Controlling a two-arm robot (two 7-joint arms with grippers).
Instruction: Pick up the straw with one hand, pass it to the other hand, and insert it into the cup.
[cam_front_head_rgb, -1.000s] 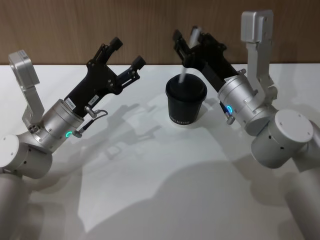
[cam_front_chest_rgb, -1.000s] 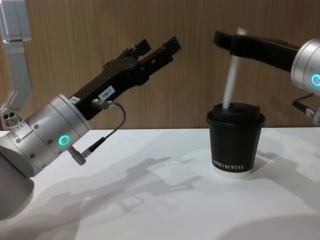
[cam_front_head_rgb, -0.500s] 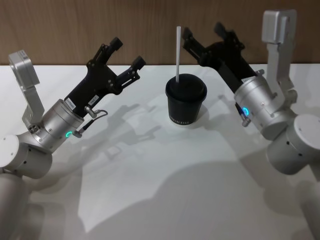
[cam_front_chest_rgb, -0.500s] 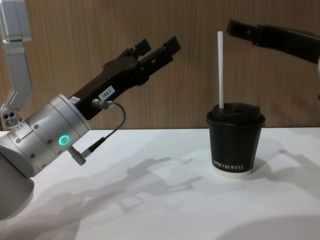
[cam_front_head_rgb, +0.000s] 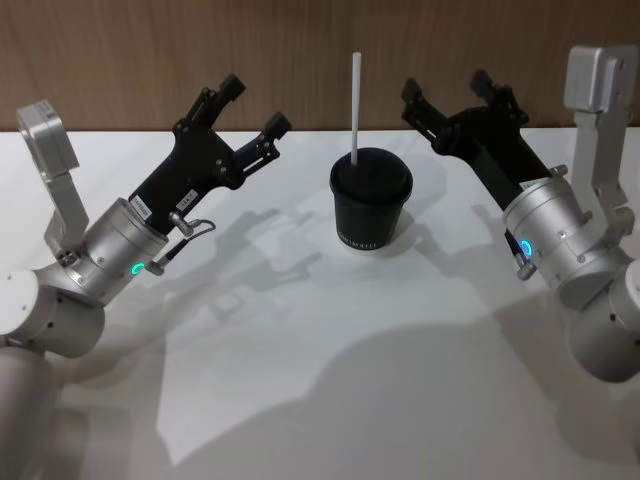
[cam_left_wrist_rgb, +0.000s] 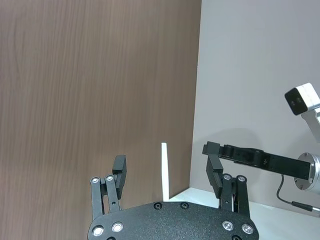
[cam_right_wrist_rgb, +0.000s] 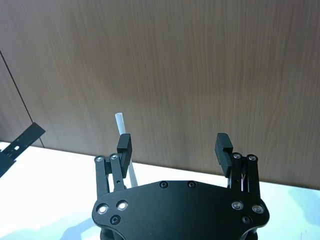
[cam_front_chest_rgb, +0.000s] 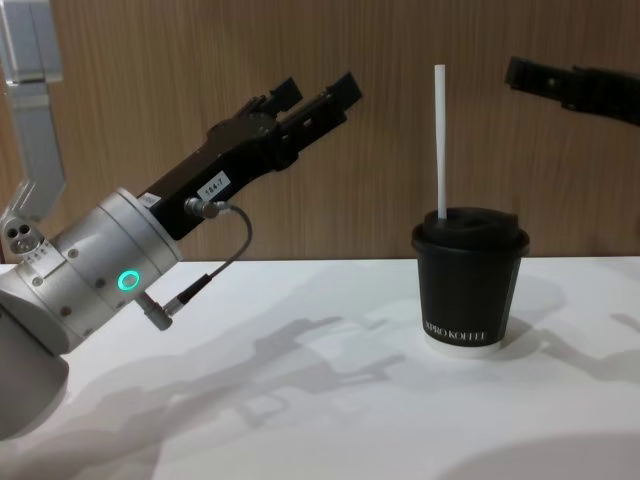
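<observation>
Straw (cam_front_head_rgb: 355, 105) upright in cup (cam_front_head_rgb: 371, 212), on table (cam_front_head_rgb: 320, 360).

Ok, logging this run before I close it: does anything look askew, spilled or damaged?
Nothing stands out. The straw stands upright in the lid of the cup, no spill on the table. The left gripper and right gripper are open, apart from it.

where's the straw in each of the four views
Head view: the straw stands upright in the cup, top centre.
Chest view: straw right of centre, rising from the cup's lid.
Left wrist view: straw between the two fingers.
Right wrist view: straw beside one finger.
Shared landmark: the wood wall.
</observation>
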